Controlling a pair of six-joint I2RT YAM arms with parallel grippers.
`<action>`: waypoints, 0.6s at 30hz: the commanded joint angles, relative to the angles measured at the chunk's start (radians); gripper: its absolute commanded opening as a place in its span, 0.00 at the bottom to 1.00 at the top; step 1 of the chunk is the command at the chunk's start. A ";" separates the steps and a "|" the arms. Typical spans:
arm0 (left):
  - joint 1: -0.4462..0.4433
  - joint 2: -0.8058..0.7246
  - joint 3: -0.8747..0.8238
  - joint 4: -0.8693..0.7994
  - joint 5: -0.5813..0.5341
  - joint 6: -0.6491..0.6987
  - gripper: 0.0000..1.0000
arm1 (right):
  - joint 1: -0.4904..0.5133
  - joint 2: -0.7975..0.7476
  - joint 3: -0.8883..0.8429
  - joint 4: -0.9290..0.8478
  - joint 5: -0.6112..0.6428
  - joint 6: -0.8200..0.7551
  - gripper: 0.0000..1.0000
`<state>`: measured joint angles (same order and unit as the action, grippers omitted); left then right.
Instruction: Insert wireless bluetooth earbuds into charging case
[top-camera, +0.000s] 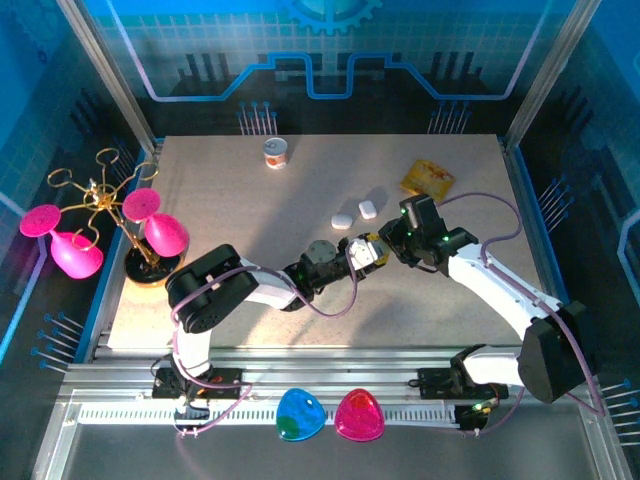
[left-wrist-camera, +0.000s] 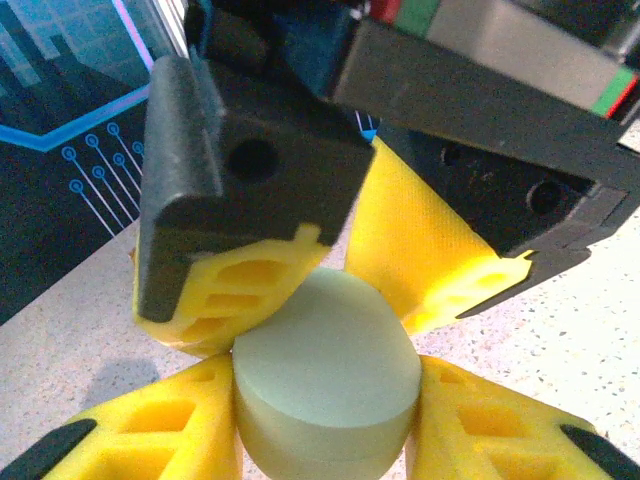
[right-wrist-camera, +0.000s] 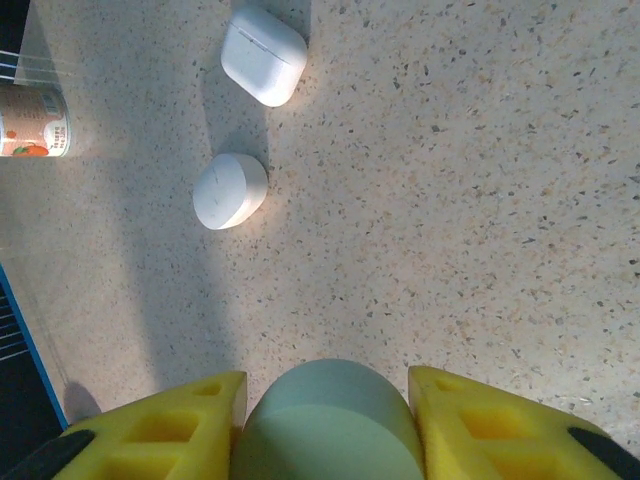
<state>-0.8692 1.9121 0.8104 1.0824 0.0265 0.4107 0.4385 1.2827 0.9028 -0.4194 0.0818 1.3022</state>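
A pale green rounded charging case (left-wrist-camera: 325, 370) is held just above the table between both grippers. My left gripper (left-wrist-camera: 327, 385) is shut on it, one yellow finger pressed to each side. From the opposite side my right gripper (right-wrist-camera: 328, 405) is shut on the same case (right-wrist-camera: 330, 420), and its yellow fingers (left-wrist-camera: 240, 285) clamp the case on either side. In the top view the left gripper (top-camera: 352, 256) and right gripper (top-camera: 385, 244) meet at mid-table around the case (top-camera: 367, 250). The earbuds are out of view.
Two white closed cases (top-camera: 342, 221) (top-camera: 368, 209) lie just beyond the grippers, seen again in the right wrist view (right-wrist-camera: 230, 190) (right-wrist-camera: 262, 55). A small can (top-camera: 275, 153) and an orange packet (top-camera: 427, 179) sit farther back. A gold rack with pink glasses (top-camera: 100, 215) stands left.
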 joint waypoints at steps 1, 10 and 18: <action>-0.011 0.012 0.027 0.008 -0.005 0.002 0.27 | 0.019 -0.036 0.001 0.024 -0.031 -0.001 0.42; 0.006 -0.059 -0.023 -0.023 0.016 -0.083 0.25 | 0.006 -0.126 -0.044 0.136 0.012 -0.302 0.70; 0.168 -0.212 -0.148 0.010 0.369 -0.363 0.25 | -0.036 -0.355 -0.141 0.296 -0.242 -0.900 0.78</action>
<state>-0.7628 1.7672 0.7036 1.0512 0.2077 0.1955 0.4191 0.9947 0.7883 -0.2173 -0.0341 0.7197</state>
